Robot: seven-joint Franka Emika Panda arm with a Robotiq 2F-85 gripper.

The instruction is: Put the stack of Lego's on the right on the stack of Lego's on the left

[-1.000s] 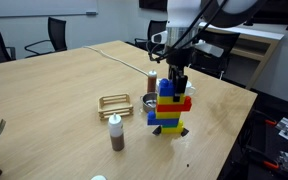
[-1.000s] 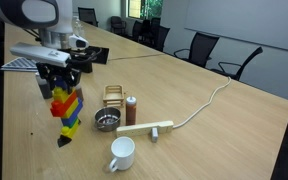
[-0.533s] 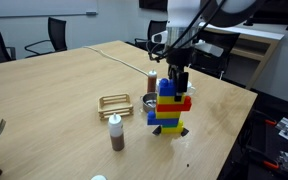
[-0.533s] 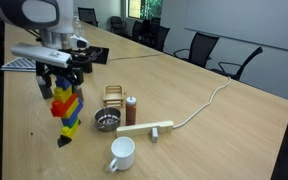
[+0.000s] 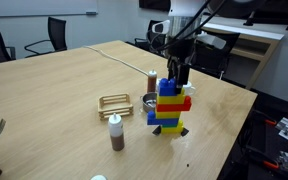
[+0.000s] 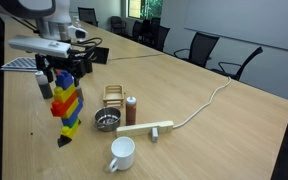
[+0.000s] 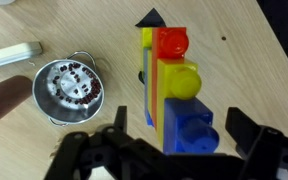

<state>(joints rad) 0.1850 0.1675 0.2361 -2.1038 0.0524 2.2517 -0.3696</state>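
One tall stack of Lego bricks stands upright on the wooden table, with blue, yellow and red bricks over a black base. No separate second stack shows. In the wrist view the stack has a blue brick on top, with yellow and red studs below it. My gripper hangs just above the top of the stack. Its jaws are open, one finger on each side of the blue top brick with a gap on both sides, holding nothing.
A small metal pot sits beside the stack. Nearby are a brown bottle, a small wooden frame, a white mug, a power strip and a cable. Office chairs line the far side of the table.
The jaws have opened off the top brick and the gripper has risen slightly. The stack stays standing in place.
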